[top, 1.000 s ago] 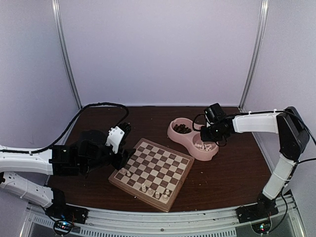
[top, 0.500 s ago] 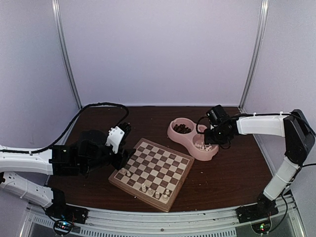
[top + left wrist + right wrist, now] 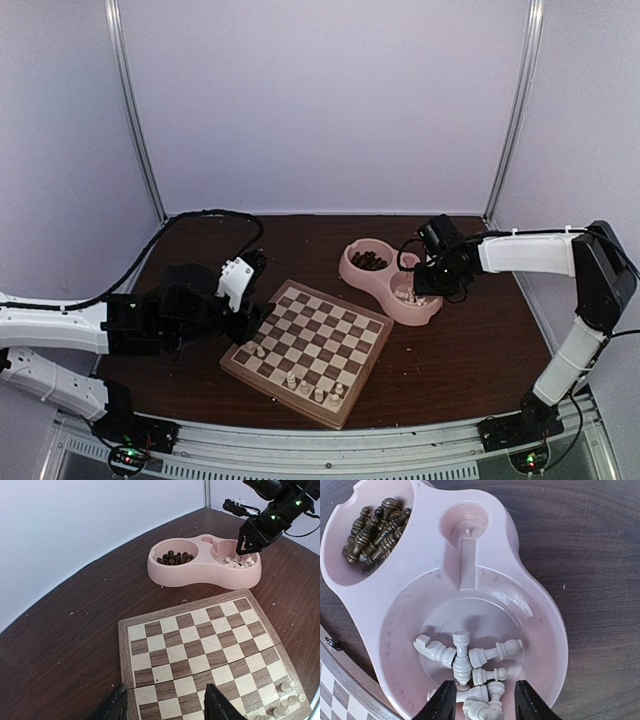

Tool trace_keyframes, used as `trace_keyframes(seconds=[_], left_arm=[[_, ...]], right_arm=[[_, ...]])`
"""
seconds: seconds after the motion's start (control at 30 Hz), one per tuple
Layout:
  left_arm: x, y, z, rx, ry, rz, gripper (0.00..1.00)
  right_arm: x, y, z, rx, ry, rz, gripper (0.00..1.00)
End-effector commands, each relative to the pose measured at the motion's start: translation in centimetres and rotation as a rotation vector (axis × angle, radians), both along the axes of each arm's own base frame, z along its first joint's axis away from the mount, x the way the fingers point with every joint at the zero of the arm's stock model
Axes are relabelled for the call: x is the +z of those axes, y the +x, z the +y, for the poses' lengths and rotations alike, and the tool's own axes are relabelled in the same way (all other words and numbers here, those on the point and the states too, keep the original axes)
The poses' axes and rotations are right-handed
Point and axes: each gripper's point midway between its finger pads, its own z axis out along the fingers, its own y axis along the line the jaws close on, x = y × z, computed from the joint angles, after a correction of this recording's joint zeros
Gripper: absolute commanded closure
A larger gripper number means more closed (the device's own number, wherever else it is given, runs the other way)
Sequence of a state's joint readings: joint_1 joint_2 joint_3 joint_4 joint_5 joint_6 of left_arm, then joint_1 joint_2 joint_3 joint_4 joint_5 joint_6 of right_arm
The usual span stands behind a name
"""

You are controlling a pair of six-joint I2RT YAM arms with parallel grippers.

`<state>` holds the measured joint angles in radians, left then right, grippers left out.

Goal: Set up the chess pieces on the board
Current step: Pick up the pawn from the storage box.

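Here, right gripper (image 3: 480, 702) parted over heaped pieces (image 3: 461, 662), lower frame; two could be pinched together. Left gripper (image 3: 165, 707) parted, empty.

Top cam's looking down over the whole tabletop (image 3: 300, 235); left wrist's facing across the board (image 3: 200, 645) toward the pink bowl (image 3: 200, 577); right wrist's staring into it close-up.

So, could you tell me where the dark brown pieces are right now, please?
In the top view, the dark brown pieces lie heaped in the left compartment of the pink bowl, just beyond the board.
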<state>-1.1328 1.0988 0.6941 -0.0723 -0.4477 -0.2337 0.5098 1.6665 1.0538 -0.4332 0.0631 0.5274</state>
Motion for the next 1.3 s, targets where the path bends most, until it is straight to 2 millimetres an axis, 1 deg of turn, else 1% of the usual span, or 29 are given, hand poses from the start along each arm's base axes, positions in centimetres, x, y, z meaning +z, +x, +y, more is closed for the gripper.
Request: trace_keyframes(seconds=[0.0,0.13,0.23,0.37,0.47,0.6,0.63,0.73,0.87,0.97,1.17,1.2,1.27], left_arm=[[1.5,0.4,-0.5,0.002,-0.039,-0.020,0.47],[1.4,0.4,-0.5,0.000,-0.037,-0.020,0.47],[1.4,0.4,-0.6,-0.001,-0.032,-0.019,0.47],[1.5,0.4,-0.5,0.000,-0.034,-0.022,0.47],[1.5,0.5,-0.5,0.002,-0.033,-0.021,0.47],[1.4,0.4,-0.6,0.002,-0.030,-0.020,0.46],[1.3,0.5,-0.6,0.002,-0.029,-0.021,0.47],[1.3,0.4,-0.6,0.001,-0.030,-0.019,0.47],[1.3,0.5,-0.6,0.001,-0.029,-0.020,0.47],[1.3,0.4,-0.7,-0.001,-0.028,-0.018,0.47],[1.3,0.4,-0.7,-0.003,-0.029,-0.018,0.47],[1.4,0.4,-0.7,-0.003,-0.030,-0.019,0.47],[1.3,0.4,-0.7,-0.003,-0.030,-0.018,0.47]], right_arm=[[-0.8,-0.3,-0.1,-0.015,0.014,0.040,0.58],[-1.4,-0.4,-0.3,-0.034,0.006,0.076,0.58],[-1.7,-0.6,-0.2,-0.043,0.009,0.094,0.62],[-1.5,-0.9,0.2,-0.043,0.041,0.102,0.66],[-1.2,-1.2,0.8,-0.030,0.085,0.099,0.74],[-0.7,-1.1,0.9,-0.022,0.095,0.081,0.86],[-0.6,-1.1,0.9,-0.022,0.096,0.074,0.88],[0.0,-1.0,0.7,-0.015,0.074,0.048,0.89],[1.7,-0.7,-0.1,-0.013,-0.032,-0.022,0.90],[2.7,-0.7,0.0,-0.001,-0.074,-0.062,0.92],[3.8,-0.6,0.8,0.044,-0.077,-0.121,0.93],[4.0,-0.5,1.2,0.065,-0.069,-0.130,0.96],[4.6,-0.6,2.1,0.108,-0.053,-0.160,0.97]])
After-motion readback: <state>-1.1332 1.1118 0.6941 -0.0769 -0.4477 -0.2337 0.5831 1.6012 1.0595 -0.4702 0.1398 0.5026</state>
